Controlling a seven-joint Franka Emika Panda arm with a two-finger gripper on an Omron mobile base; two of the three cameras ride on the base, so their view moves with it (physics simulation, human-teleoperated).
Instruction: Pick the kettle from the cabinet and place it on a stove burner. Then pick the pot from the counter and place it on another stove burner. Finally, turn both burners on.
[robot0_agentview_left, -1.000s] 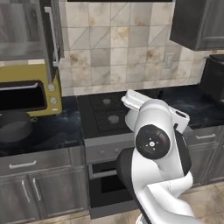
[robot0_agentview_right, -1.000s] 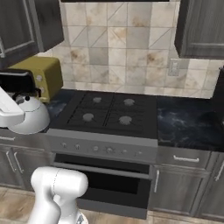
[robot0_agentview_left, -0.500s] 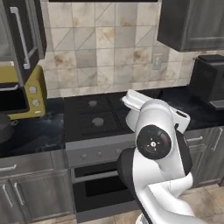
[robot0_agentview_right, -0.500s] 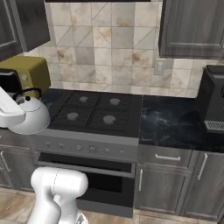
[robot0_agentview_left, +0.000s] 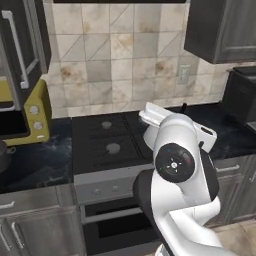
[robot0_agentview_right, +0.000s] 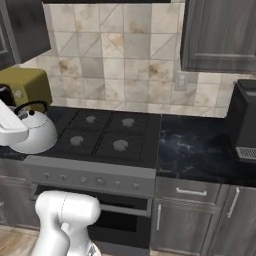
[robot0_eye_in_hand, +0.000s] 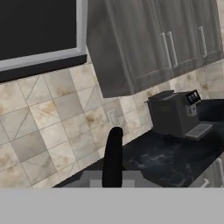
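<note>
The hand is gripping the kettle (robot0_agentview_right: 34, 134) by its handle, carrying it left of the cooktop (robot0_agentview_right: 105, 135) (placing, pot, burners all remaining).

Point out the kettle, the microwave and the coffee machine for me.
kettle (robot0_agentview_right: 35, 136), right base view, on its silver dome.
microwave (robot0_agentview_left: 36, 112), left base view, on its yellow control panel.
coffee machine (robot0_eye_in_hand: 173, 113), hand view, on its dark front.
</note>
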